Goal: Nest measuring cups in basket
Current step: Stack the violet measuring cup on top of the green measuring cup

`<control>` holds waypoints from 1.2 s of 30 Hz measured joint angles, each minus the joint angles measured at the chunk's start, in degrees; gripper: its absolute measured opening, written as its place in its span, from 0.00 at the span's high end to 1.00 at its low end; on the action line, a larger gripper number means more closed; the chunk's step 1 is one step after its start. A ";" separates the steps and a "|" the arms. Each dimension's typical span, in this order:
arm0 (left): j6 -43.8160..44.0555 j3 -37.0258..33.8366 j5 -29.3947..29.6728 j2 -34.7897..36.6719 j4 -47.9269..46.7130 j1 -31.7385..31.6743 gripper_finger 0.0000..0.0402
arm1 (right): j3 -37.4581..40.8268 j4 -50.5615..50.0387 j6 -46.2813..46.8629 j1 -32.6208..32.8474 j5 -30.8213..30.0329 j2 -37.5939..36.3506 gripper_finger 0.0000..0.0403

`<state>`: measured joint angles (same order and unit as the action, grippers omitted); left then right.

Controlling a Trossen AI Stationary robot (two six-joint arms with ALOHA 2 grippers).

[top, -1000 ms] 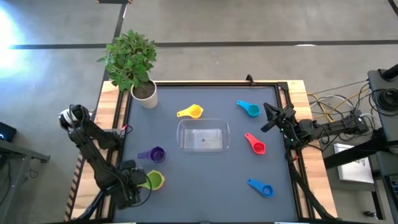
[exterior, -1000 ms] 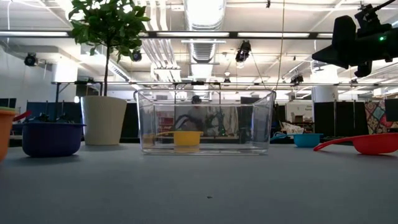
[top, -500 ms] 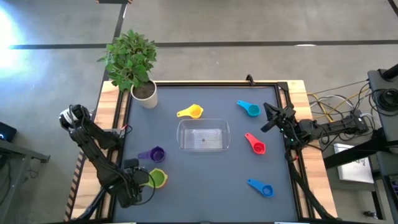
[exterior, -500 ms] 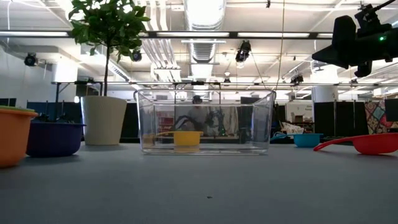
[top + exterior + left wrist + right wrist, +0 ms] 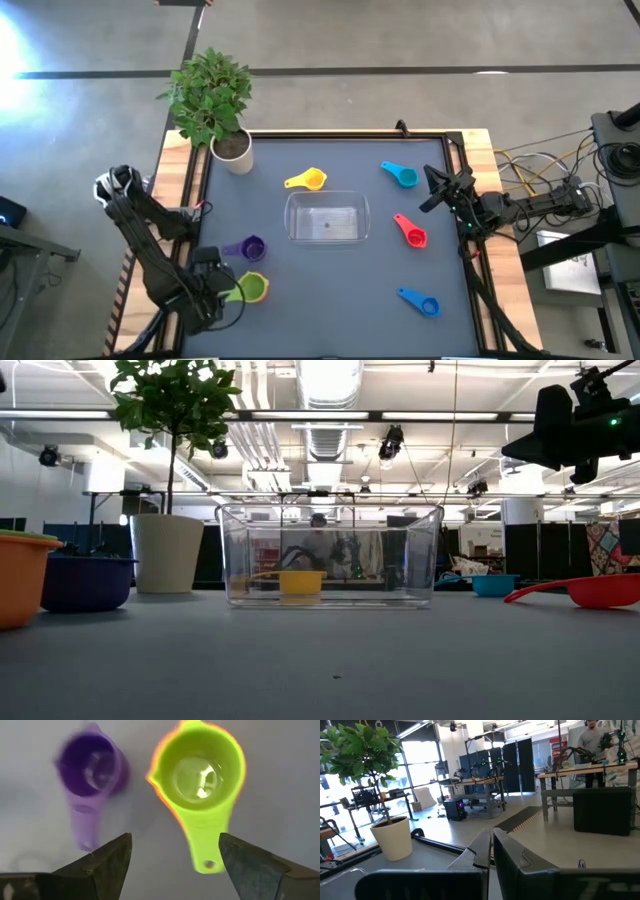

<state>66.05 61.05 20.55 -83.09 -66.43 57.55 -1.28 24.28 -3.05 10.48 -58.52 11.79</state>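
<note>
My left gripper point(image 5: 222, 290) hovers open at the table's near left. In the left wrist view its fingertips point(image 5: 175, 837) stand on either side of the handle of the green cup point(image 5: 199, 775) and touch nothing. The green cup sits inside the orange cup point(image 5: 22, 580), whose rim shows around it. The purple cup point(image 5: 248, 248) stands beside them. The clear basket point(image 5: 328, 217) sits mid-table. Around it lie the yellow point(image 5: 308, 180), light blue point(image 5: 402, 175), red point(image 5: 412, 232) and dark blue point(image 5: 422, 302) cups. My right gripper point(image 5: 435, 190) waits shut point(image 5: 491, 836), raised at the right edge.
A white plant pot point(image 5: 235, 152) with a leafy plant stands at the far left corner. The table's raised frame runs along the right edge point(image 5: 462, 200). Bare dark mat lies between the basket and the near edge.
In the low view the orange cup with the green one inside has come farther into the picture, toward the table's right, and now stands still on the table. My left gripper has shifted slightly toward the far edge.
</note>
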 joint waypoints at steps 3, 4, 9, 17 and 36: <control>-2.01 -0.98 1.85 2.56 -0.83 -0.21 0.31 | 0.00 0.00 0.00 0.00 0.00 -0.02 0.98; -2.23 -1.84 2.46 3.75 -0.83 -0.37 0.31 | -0.01 0.00 0.00 -0.02 0.00 -0.02 0.98; -1.60 -9.23 2.98 11.97 0.19 -2.02 0.34 | -0.01 0.00 0.01 -0.01 0.00 -0.02 0.98; -4.23 -23.18 2.90 24.02 10.93 -9.31 0.33 | -0.01 0.00 0.00 -0.01 0.00 0.00 0.98; -16.67 -29.92 -0.48 22.97 16.35 -17.37 0.19 | 0.00 0.00 0.02 0.00 0.00 0.00 0.98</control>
<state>49.38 31.12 20.07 -60.12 -50.08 40.18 -1.28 24.27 -3.03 10.48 -58.52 11.79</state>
